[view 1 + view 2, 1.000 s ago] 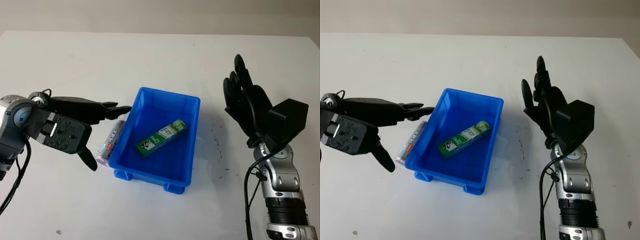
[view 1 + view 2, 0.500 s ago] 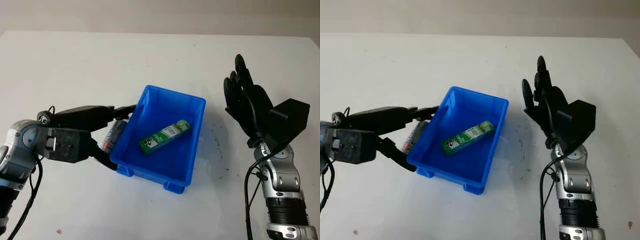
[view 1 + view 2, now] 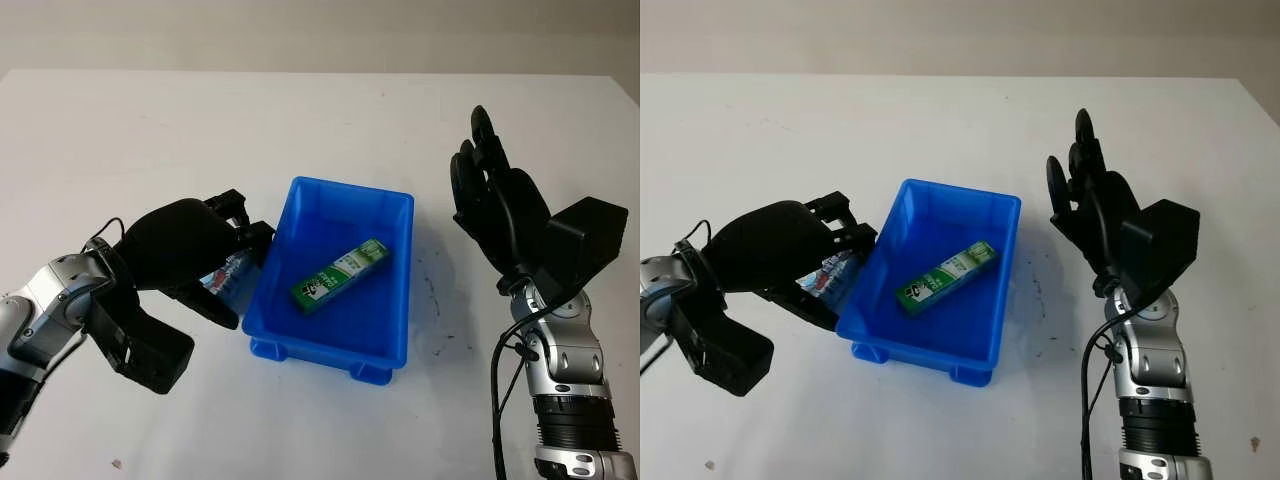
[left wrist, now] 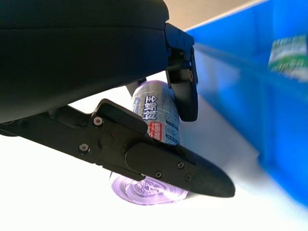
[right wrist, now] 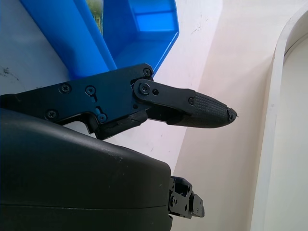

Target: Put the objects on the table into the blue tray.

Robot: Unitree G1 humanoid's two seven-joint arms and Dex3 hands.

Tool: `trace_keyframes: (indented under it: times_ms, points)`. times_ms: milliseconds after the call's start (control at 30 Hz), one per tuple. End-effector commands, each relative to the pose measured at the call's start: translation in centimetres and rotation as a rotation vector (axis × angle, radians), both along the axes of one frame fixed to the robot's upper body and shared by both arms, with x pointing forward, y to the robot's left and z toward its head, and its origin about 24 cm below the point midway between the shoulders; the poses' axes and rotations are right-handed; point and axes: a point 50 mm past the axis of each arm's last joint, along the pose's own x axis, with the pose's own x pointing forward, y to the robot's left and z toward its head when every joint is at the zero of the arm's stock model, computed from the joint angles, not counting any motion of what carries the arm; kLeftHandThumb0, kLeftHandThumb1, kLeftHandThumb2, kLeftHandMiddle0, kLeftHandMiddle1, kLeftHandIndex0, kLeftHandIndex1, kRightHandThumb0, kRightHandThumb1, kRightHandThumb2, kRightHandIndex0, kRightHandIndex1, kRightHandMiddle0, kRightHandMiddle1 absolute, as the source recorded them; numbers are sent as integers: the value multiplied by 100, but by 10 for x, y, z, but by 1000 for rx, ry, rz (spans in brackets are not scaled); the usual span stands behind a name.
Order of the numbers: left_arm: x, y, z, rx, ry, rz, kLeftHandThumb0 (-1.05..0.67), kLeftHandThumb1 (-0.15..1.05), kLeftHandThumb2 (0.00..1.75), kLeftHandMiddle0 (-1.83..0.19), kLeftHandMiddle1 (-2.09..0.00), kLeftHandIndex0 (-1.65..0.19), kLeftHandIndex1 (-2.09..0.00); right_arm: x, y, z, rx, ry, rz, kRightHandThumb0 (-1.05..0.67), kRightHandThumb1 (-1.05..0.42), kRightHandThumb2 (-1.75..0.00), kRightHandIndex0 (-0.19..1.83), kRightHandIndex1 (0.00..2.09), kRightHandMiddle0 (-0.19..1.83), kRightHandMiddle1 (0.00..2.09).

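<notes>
Purple-wrapped packet (image 4: 153, 114) now clasped by left hand (image 3: 190, 245) just left of blue tray (image 3: 385, 345), previously lying free there. Green box (image 3: 339, 274) inside tray. Right hand (image 3: 490, 200) unchanged, open, raised right of tray.

The tray (image 3: 385, 330) sits mid-counter (image 3: 150, 130) with a box (image 3: 340, 275) lying inside it. At its 9 o'clock, a packet (image 4: 154, 115) is just beside the wall, gripped by the left hand (image 3: 185, 245). The right hand (image 3: 495, 205) hangs at 3 o'clock, well apart.
</notes>
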Motion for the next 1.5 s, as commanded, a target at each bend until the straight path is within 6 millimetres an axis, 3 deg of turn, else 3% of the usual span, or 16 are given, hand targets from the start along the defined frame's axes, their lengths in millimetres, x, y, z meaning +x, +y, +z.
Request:
trace_keyframes:
  times_ms: [0, 67, 100, 167, 267, 467, 667, 933, 1267, 1467]
  points:
    - [-2, 6, -10, 73, 25, 16, -12, 77, 7, -15, -147, -9, -146, -2, -1, 5, -12, -31, 7, -68, -105, -62, -19, 0, -19, 0]
    - [0, 7, -9, 94, 12, 23, -3, 85, 7, -20, -150, -13, -141, -2, -1, 5, -11, -31, 12, -68, -105, -62, -19, 0, -19, 0]
    - [0, 7, -8, 97, 12, 28, 0, 91, 7, -16, -177, -8, -160, -2, -2, 5, -11, -30, 14, -69, -105, -62, -19, 0, -19, 0]
    - [1, 8, -7, 86, 5, 33, 2, 97, 6, -12, -200, 0, -183, -2, -1, 5, -11, -31, 15, -69, -105, -62, -19, 0, -19, 0]
    - [4, 11, 0, 26, -19, 55, 6, 100, 6, -10, -190, 4, -184, -3, -2, 5, -11, -32, 20, -69, -105, -62, -19, 0, -19, 0]
    - [12, 17, 28, -69, -152, 82, 0, 103, 6, -5, -209, 15, -208, -2, -2, 4, -11, -28, 18, -69, -105, -62, -19, 0, -19, 0]
    - [18, 24, 74, -256, -276, 114, 1, 105, 7, -14, -209, 5, -209, -2, -2, 3, -12, -31, 18, -69, -105, -62, -19, 0, -19, 0]
    - [10, 17, 108, -471, -408, 43, 2, 104, 6, -24, -209, -5, -209, -1, 0, 3, -11, -25, 15, -68, -105, -62, -19, 0, -19, 0]
    - [-4, -12, 131, -718, -455, -151, 7, 98, 3, -46, -209, -26, -209, -1, 2, 3, -7, -22, 17, -69, -105, -60, -19, 0, -19, 0]
    - [-6, -41, 117, -849, -262, -261, 4, 100, 5, -53, -209, -17, -209, 0, 4, 2, 0, -23, 19, -69, -105, -60, -19, 0, -19, 0]
